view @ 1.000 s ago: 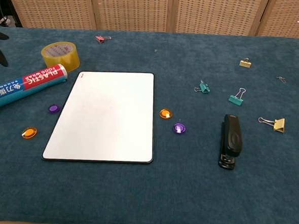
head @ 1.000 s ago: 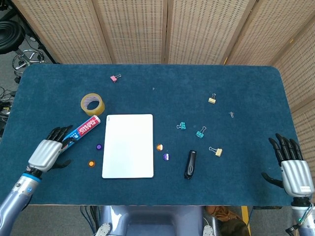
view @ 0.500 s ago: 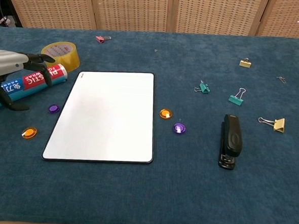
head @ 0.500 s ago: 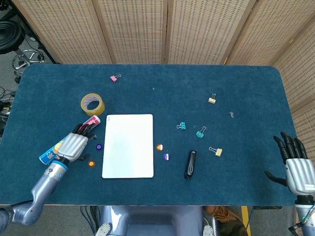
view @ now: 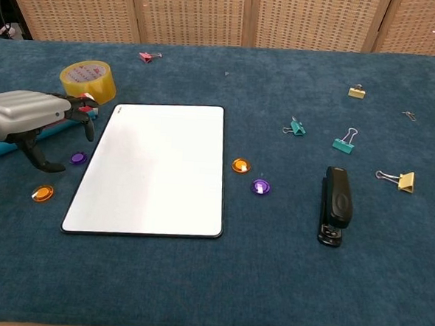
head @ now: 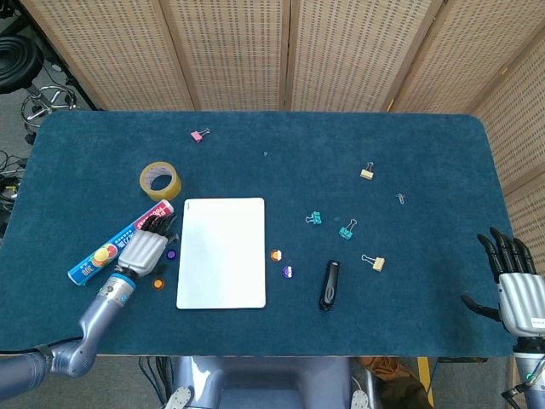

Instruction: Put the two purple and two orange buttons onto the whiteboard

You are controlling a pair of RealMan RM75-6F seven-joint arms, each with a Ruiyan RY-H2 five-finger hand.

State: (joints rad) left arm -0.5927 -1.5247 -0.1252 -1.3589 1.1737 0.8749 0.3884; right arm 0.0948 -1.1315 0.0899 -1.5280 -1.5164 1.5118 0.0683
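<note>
**Left hand came down beside the whiteboard's left edge**

The left hand was partly open, fingers bent, holding nothing. The right hand stood open, far off at the tabletop's edge. Since half a second earlier, the left hand had slid toward the whiteboard, reaching the purple button; an orange button lay just in front of it. Beyond the board lay one more orange button and one more purple button: two of each, none on the board.

Head view looks steeply down; chest view looks lower, nearer; both share the whiteboard.
</note>
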